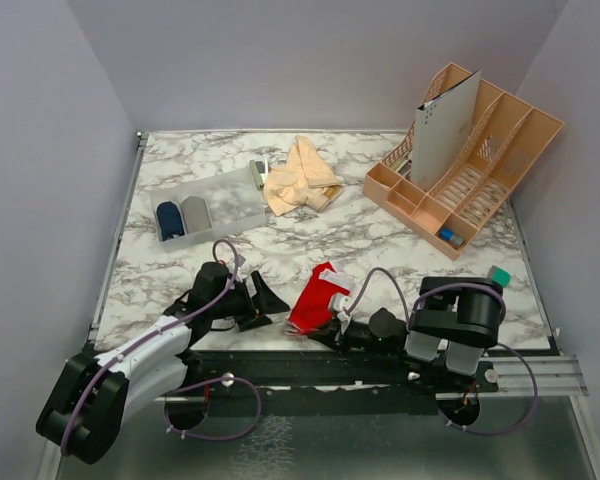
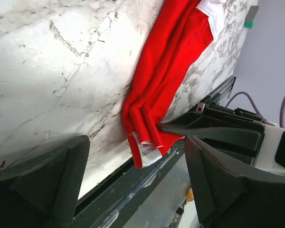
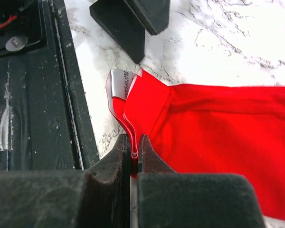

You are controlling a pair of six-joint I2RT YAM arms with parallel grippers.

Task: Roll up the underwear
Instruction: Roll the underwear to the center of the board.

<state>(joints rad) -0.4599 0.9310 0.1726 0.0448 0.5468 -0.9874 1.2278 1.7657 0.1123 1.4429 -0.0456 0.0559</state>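
**Right gripper pinches the red underwear at the table's front edge, with the left gripper open beside it.**

In the overhead view the red underwear lies at lower centre on the marble table, folded into a long strip with its white-trimmed end pointing toward the upper right. The right gripper has its jaws pressed together on the folded corner next to the white label. The left gripper sits just left of the garment, jaws wide apart and holding nothing. The peach-beige underwear lies in a heap at upper centre, between a clear tray at upper left and a peach organizer at upper right.
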